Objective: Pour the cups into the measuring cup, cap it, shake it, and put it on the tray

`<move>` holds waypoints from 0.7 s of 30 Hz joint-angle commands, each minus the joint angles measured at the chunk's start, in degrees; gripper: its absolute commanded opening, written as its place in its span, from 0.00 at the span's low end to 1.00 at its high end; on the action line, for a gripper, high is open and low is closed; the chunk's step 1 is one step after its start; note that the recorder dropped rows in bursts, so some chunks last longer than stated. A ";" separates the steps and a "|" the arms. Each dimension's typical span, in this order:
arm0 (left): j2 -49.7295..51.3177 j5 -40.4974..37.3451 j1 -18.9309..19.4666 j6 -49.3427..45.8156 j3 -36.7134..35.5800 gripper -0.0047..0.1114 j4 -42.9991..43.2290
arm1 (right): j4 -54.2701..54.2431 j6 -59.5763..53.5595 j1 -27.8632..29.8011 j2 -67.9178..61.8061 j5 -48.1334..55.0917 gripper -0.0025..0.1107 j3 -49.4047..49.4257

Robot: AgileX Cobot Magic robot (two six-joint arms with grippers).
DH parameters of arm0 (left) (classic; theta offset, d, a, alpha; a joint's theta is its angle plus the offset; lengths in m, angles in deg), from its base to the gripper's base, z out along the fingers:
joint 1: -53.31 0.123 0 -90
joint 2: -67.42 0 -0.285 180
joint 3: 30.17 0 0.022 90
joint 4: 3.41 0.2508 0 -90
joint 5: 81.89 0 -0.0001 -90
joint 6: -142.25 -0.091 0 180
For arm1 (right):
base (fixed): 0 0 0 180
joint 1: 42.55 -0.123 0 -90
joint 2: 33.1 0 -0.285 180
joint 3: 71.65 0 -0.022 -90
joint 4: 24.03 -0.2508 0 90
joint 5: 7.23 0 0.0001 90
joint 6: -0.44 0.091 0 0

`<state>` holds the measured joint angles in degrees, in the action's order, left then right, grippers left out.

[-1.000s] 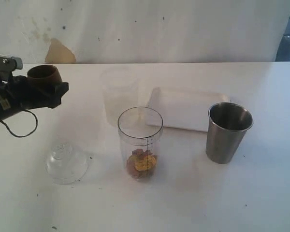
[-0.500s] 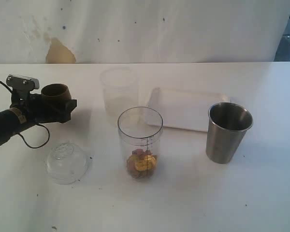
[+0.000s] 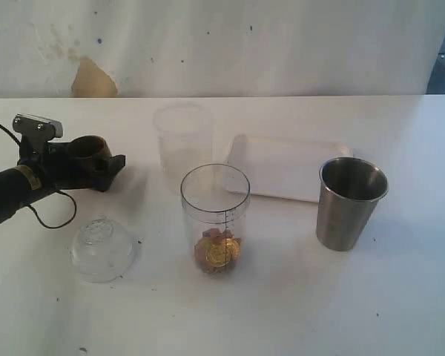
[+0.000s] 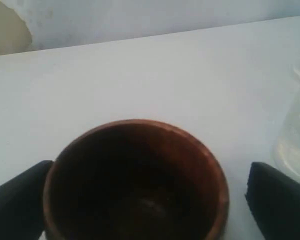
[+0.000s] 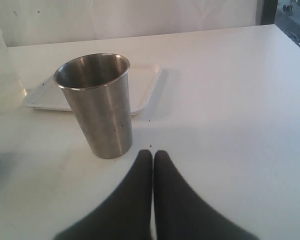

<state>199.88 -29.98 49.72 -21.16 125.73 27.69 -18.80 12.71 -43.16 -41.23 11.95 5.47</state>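
In the exterior view the left gripper point(image 3: 98, 162) brackets the brown wooden cup point(image 3: 89, 147) at far left, and the uncapped measuring cup point(image 3: 215, 215) stands centrally, near the tray point(image 3: 282, 167). The left wrist view shows its fingers point(image 4: 277, 202) spread, one clear of the cup's wall. In the right wrist view the right gripper point(image 5: 153, 161) is pressed together, empty, near the steel tumbler point(image 5: 97, 105)

Your left arm point(image 3: 18, 185) reaches in low from the left side, lying nearly level over the white tabletop point(image 3: 282, 311). Its black left gripper point(image 4: 147, 172) points toward the middle with its jaws spread wide apart. Your right gripper point(image 5: 152, 156) is raised well above the tabletop, its two black jaws pressed flat together.
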 commanded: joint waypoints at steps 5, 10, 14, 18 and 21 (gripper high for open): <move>-9.66 -2.98 0.06 -0.01 -0.67 0.88 0.20 | 0.39 -0.08 -0.03 0.34 0.05 0.02 0.10; -16.98 -10.44 0.06 4.83 -0.67 0.80 0.30 | 0.39 -0.08 -0.03 0.34 0.05 0.02 0.10; -24.10 -21.61 0.06 12.39 -0.67 0.31 2.97 | 0.39 -0.08 -0.03 0.34 0.05 0.02 0.10; -33.28 -30.65 0.06 19.70 -0.78 0.06 9.46 | 0.39 -0.08 -0.03 0.34 0.05 0.02 0.10; -40.66 -33.23 0.06 21.48 -3.10 0.06 10.88 | 0.39 -0.08 -0.03 0.34 0.05 0.02 0.10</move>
<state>165.87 -60.40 49.72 -2.24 124.48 36.78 -18.80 12.71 -43.16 -41.23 11.95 5.47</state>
